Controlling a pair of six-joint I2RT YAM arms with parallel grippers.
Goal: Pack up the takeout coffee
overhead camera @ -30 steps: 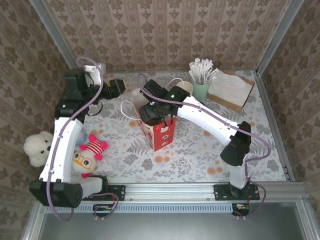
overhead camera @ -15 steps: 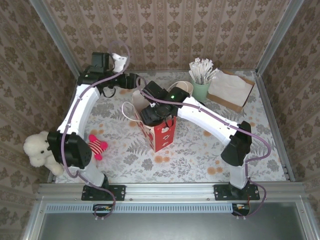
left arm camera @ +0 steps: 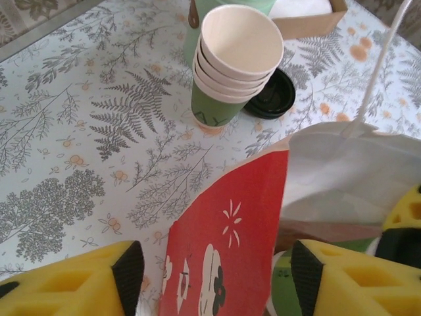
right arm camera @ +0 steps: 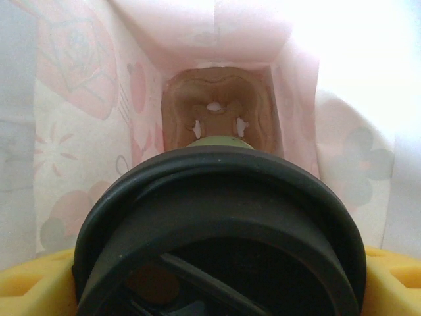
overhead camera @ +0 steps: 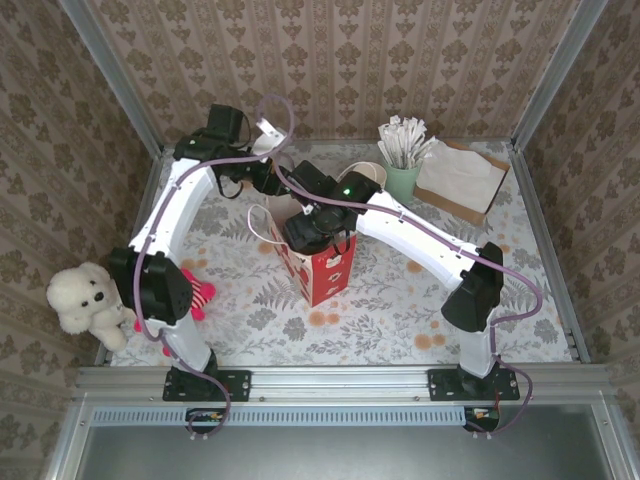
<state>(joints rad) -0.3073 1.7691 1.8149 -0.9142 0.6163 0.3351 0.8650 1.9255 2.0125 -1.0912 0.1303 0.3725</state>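
Red bag (left arm camera: 250,197): white printed figures; takeout coffee (right arm camera: 217,217) pinched between right jaws at its mouth. Left jaws spread astride rim.

We've got the left arm stretched far forward, and its wrist folds sharply to the right. The left gripper (overhead camera: 268,180) sits just behind and to the left of the right one. On its wrist camera the left gripper (left arm camera: 217,273) has its jaws spread wide, and the yellow fingers (left arm camera: 79,283) are well apart. The right arm bends at the elbow and runs long to the left, with the wrist tipped straight down. There the right gripper (right arm camera: 217,276) points downward, its pads clamped on either side of the takeout coffee (right arm camera: 217,217).
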